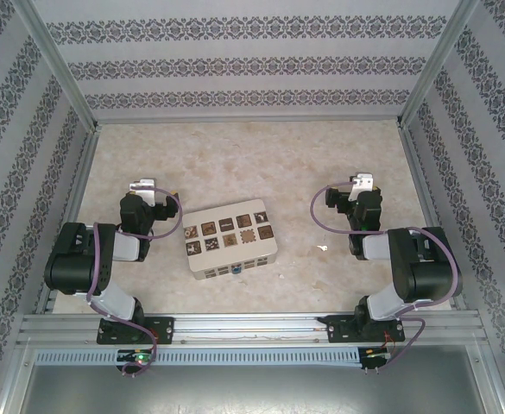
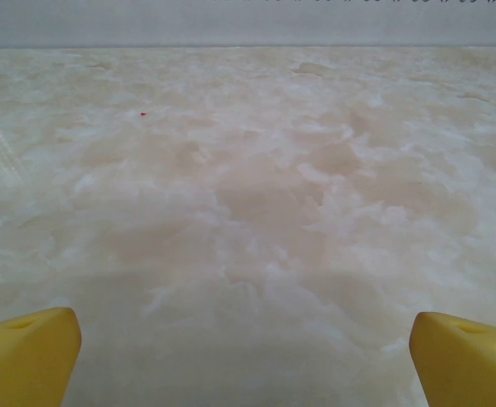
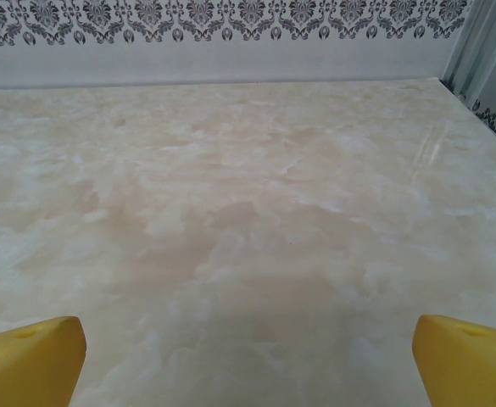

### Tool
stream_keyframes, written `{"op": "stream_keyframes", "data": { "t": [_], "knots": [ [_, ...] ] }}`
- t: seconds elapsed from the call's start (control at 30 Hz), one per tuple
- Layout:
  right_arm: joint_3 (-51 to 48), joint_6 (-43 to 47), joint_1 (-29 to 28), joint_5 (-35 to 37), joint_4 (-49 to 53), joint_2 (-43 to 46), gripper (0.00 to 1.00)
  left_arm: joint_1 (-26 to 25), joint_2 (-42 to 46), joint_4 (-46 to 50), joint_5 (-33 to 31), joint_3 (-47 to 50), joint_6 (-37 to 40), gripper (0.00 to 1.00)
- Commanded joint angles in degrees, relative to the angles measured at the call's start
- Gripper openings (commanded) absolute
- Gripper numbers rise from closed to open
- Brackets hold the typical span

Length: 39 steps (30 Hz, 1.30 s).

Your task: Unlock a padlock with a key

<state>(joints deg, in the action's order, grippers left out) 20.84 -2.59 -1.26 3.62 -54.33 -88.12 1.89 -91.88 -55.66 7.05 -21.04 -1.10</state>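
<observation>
Since nothing is grasped yet, my left gripper (image 2: 248, 360) and right gripper (image 3: 248, 360) hang spread wide above the tabletop (image 1: 235, 164), ready; the key (image 1: 321, 248) lies right of the box (image 1: 231, 237), the padlock (image 1: 235, 269) at its near face.

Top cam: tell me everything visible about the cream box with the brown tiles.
The cream box is a flat rectangular case whose top carries two rows of five brown picture tiles. It looks like pale wood or plastic; I cannot tell which. It appears closed and lies flat on the marbled table, near its middle, with its right end angled farther away. A tiny teal-blue padlock sits at the middle of its near side wall. Nothing else touches it.
</observation>
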Motion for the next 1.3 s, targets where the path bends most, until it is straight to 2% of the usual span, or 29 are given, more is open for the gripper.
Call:
{"op": "stream_keyframes", "data": {
  "t": [0.0, 0.43, 0.53, 0.63, 0.73, 0.8, 0.9, 0.97, 1.03, 1.1, 1.27],
  "knots": [
    [0.6, 0.5, 0.3, -0.6, -0.2, 0.4, 0.99, 0.3, 0.5, 0.5, -0.3, -0.8, 0.4, 0.99],
    [0.3, 0.7, 0.3, -1.1, -0.4, 0.5, 0.99, 0.4, 0.5, -0.3, -0.1, -0.5, 0.5, 0.99],
    [-0.6, 0.8, 0.2, -1.6, -1.2, 1.8, 0.98, 0.4, 2.8, -0.9, -0.3, 0.7, 0.4, 0.99],
    [-1.6, 0.5, 0.2, -0.3, -0.3, 5.3, 0.98, 0.4, 8.3, 3.3, -1.6, 1.1, 0.1, 0.99],
    [-2.0, 0.1, 0.2, -1.0, 5.8, 11.1, 0.99, 0.3, 15.8, 12.2, -2.9, -0.3, -1.2, 0.99],
    [-0.6, -1.6, 0.1, -2.1, 14.0, 16.4, 0.98, 0.4, 21.5, 20.1, -4.1, -2.1, -5.2, 0.99],
    [3.5, -7.8, 0.0, -4.8, 27.5, 24.0, 0.98, 0.4, 29.2, 31.4, -2.1, -4.8, -11.4, 0.99],
    [5.7, -11.9, -0.1, -9.2, 34.3, 27.4, 0.98, 0.4, 33.8, 39.6, -0.4, -6.7, -15.4, 0.99],
    [8.4, -15.8, -0.4, -16.7, 41.1, 30.5, 0.98, 0.4, 37.7, 51.0, 0.8, -10.0, -19.4, 0.99],
    [10.1, -20.6, -1.6, -23.1, 46.1, 32.9, 0.98, 0.4, 41.6, 61.9, 3.9, -12.9, -23.3, 0.99],
    [10.2, -28.3, -8.2, -28.0, 54.1, 36.1, 0.99, 0.4, 48.2, 78.2, 13.5, -13.0, -33.4, 0.99]
  ]
}}
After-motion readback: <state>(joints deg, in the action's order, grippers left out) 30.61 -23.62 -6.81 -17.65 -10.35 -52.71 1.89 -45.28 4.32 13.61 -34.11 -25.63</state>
